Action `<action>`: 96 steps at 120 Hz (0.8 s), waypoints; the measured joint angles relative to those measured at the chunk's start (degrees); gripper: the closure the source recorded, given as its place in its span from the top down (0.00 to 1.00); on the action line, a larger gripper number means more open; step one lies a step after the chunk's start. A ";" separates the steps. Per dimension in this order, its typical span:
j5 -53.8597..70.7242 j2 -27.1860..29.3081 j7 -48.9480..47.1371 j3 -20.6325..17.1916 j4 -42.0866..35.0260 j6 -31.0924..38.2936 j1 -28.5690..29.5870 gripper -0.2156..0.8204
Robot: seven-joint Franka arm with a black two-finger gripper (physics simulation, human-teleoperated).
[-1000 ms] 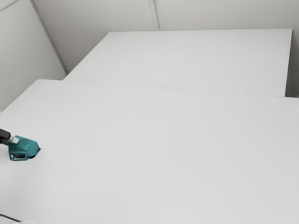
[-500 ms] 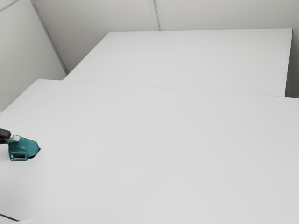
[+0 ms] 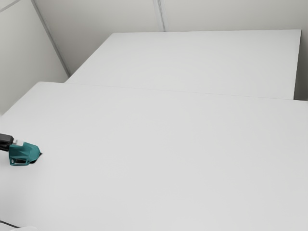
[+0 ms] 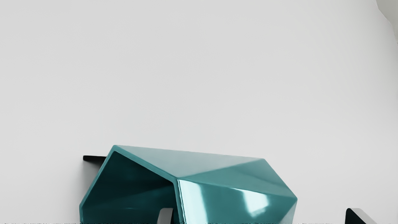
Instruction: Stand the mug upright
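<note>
In the exterior view my gripper [image 3: 18,142] comes in from the left edge, its pale fingertips at the top of the teal faceted mug [image 3: 29,151]. The mug lies on its side on the white table, its handle [image 3: 19,162] low in that view. My gripper [image 4: 261,216] is open in the wrist view: one fingertip [image 4: 165,216] overlaps the dark mouth, just inside the rim, while the other stands apart from the mug past its base end. The mug [image 4: 224,180] shows its open mouth and shiny side there. Whether the nearer fingertip touches the wall, I cannot tell.
The white table [image 3: 159,159] stretches toward the exterior view's right, with another white surface [image 3: 192,62] behind it. A dark thin line and a pale rounded shape [image 3: 24,229] sit at the lower left corner. A small dark tip [image 4: 93,158] juts from behind the mug's rim.
My hand has shifted slightly at the top of the mug, its fingertips a little further toward the exterior view's right. The mug looks unmoved. The pale shape at the lower left has changed slightly.
</note>
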State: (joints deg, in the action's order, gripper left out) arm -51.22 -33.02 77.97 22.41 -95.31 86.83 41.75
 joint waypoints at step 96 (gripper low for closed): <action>0.27 0.15 -1.08 0.00 -0.54 -2.01 0.17 0.12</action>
State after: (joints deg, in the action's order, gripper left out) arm -50.96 -32.87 76.89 22.40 -95.85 84.82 41.92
